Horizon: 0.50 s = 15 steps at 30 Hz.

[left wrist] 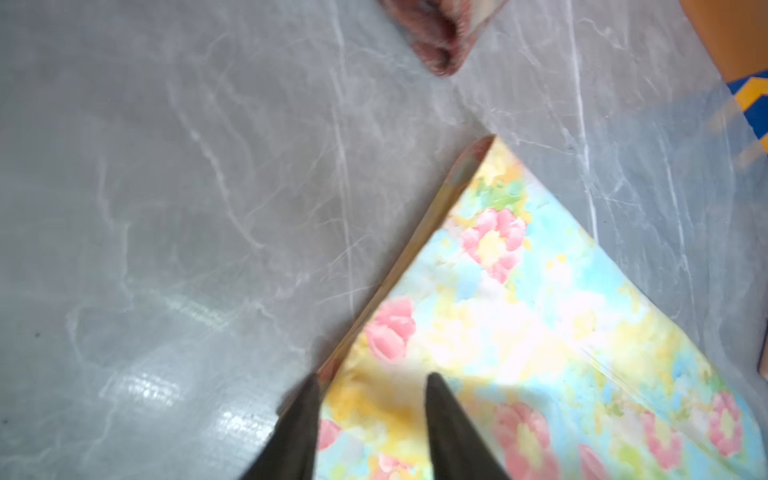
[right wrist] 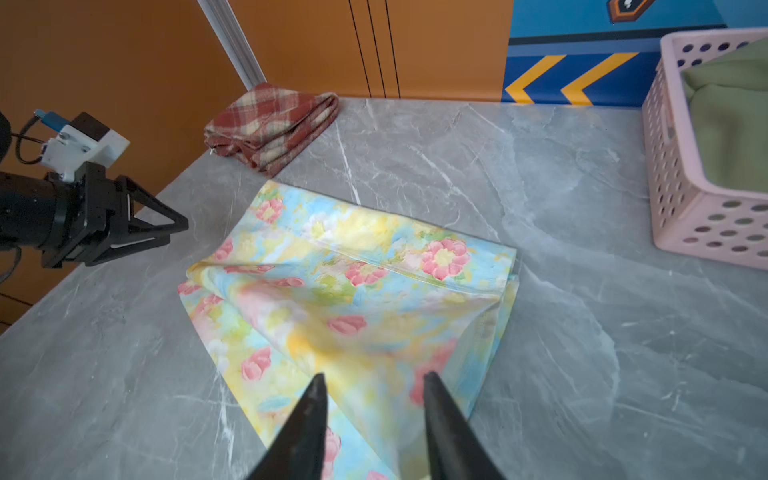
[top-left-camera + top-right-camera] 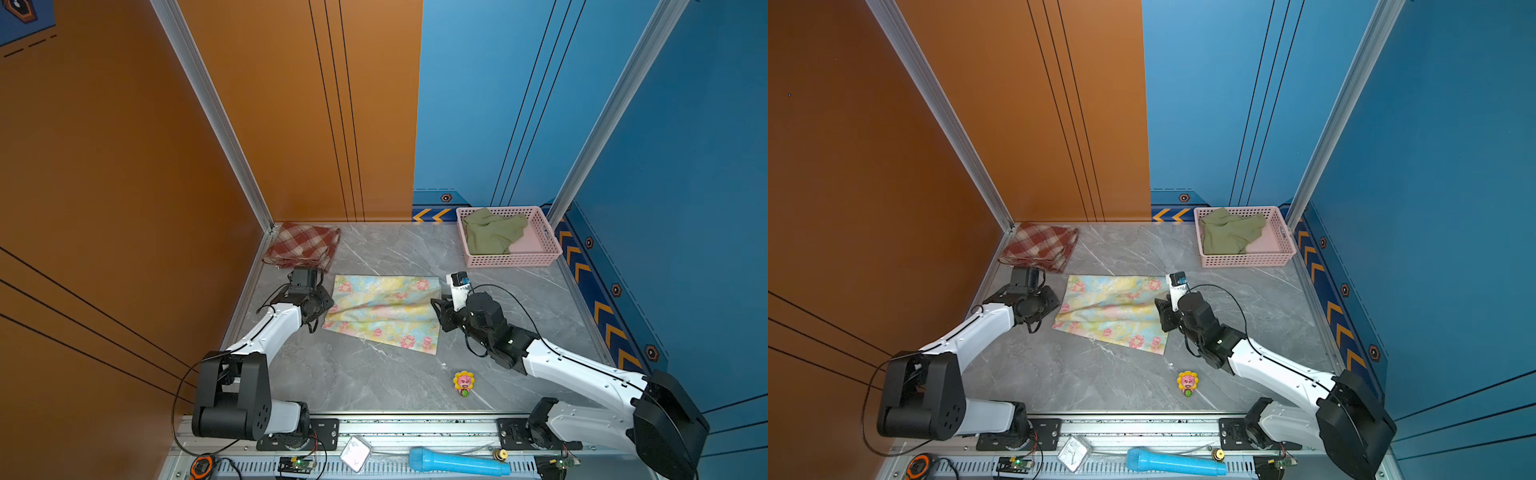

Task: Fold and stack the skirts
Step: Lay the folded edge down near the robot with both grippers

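**A:** What is seen closest to the lens?

**B:** In the left wrist view, the dark fingers (image 1: 449, 436) of the left end effector (image 1: 372, 376) are seen set apart, with nothing clamped between them. The floral skirt (image 1: 540, 332) is seen lying flat below the gap. The right end effector (image 2: 374, 374) is shown much the same way in the right wrist view, with its jaws apart, nothing gripped and floral cloth spread beneath.

**A:** And the rest, taken by size?

**B:** The grey marbled tabletop (image 3: 374, 386) is taken first. At its middle the floral skirt is laid out, folded over, with a crease across it and a few wrinkles. In both top views the left end effector is held just beside its left edge and the right one at its right edge.

The pink perforated basket (image 3: 511, 259) is set in the far right corner. The plaid skirt (image 3: 303, 245) is folded in the far left corner, just apart from the floral one. The olive green skirt (image 3: 490, 235) is bundled inside the basket, crumpled rather than folded.

**A:** Anything smaller?

**B:** A blue microphone (image 3: 457, 463) is laid on the metal rail (image 3: 415, 428) at the near edge. A small flower-faced toy (image 3: 464, 383) is stood on the tabletop between that rail and the floral skirt, touching neither.
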### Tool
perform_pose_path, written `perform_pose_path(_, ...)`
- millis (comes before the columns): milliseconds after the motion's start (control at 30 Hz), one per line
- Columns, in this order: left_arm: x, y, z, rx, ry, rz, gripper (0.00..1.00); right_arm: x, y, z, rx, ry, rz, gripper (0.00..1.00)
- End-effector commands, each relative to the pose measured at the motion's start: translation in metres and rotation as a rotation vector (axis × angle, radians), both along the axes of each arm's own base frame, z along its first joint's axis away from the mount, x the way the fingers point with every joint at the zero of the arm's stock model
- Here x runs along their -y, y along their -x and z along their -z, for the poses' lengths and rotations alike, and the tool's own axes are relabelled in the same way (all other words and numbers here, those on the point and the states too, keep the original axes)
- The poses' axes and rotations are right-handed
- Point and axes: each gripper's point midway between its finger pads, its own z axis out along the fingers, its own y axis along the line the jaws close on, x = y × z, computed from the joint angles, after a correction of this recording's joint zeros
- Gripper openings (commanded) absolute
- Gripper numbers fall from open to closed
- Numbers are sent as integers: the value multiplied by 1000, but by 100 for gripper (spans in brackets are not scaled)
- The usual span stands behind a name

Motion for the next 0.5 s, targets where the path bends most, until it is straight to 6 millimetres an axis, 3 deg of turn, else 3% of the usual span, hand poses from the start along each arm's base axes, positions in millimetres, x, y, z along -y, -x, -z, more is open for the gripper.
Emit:
perform_pose_path(0,-8,1,-5,48,-15,-69,61,18,7,6,-10,-8,63,62)
perform_pose_path(200,0,-3,-8,31,-30,-19,64,29,9,26,-139,18,155,60)
perform_pose_path(467,24,-10,7,-83,-100,123,64,6,-4,58,-338,54,193,55)
